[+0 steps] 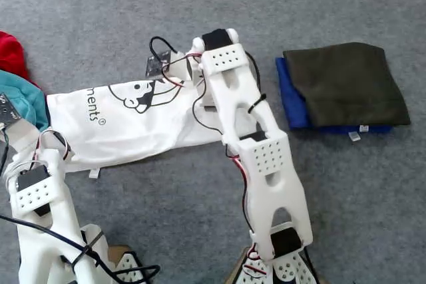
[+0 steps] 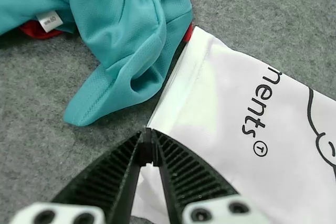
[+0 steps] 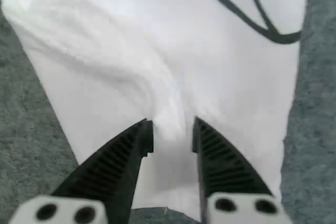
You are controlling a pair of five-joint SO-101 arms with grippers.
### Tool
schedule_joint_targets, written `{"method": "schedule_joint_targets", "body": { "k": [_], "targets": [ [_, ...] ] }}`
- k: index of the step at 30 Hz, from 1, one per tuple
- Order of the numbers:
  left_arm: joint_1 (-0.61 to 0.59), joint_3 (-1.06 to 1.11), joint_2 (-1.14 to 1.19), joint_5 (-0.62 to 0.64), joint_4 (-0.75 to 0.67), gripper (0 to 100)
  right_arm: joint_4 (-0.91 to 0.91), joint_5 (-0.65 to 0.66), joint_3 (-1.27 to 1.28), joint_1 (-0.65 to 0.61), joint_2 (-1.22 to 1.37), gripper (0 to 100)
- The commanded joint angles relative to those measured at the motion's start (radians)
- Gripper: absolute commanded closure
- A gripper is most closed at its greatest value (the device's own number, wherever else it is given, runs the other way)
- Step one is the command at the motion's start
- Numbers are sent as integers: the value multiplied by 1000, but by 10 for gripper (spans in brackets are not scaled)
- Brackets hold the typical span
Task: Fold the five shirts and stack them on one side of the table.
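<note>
The white shirt [image 1: 133,124] lay flat on the grey worktop [image 1: 166,217]. Its long axis ran from your left arm's side toward the middle and climbed slightly toward the far edge. The printed lettering sat at the left end and the line drawing around the middle.

Your left gripper [image 2: 148,148] had its fingers pressed together on the shirt's near-left corner, with a sliver of white cloth nipped between the tips. Your right gripper [image 3: 172,135] sat at the shirt's far-right part, its fingers a narrow gap apart with a ridge of gathered white cloth lying beneath them.

Your right arm lay across the shirt's right end and hid that edge in the high view.

Five shirts could be counted:
- **White:** one, the shirt spread on the worktop.
- **Teal and red:** one teal shirt [image 1: 23,94] crumpled just beside the white corner, and one red shirt [image 1: 10,51] beyond it. Both were cut off at the left edge.
- **Folded stack, well apart to the right:** one olive shirt [image 1: 346,84] on top of one blue shirt [image 1: 293,98]. The blue one showed along its left and near margins alone.
</note>
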Motion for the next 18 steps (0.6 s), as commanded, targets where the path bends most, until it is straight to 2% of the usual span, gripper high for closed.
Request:
{"method": "schedule_joint_targets", "body": {
  "k": [1,5,9,11,14,16,18],
  "targets": [
    [4,-4,-11,-6,-14,966,28,-38,-147,23,-8,758],
    [4,-4,-11,-6,-14,966,37,-80,-183,66,-47,807],
    [4,-4,-11,-6,-12,966,38,-189,-90,98,-142,989],
    [2,-15,-14,-6,15,962,38,-273,-4,103,-219,972],
    [-15,-107,-23,21,166,877,37,-354,143,95,-349,984],
    [-19,-226,-12,91,282,834,37,-359,248,98,-444,985],
    [-15,-389,-9,100,410,831,35,-324,352,107,-538,985]
  ]
}}
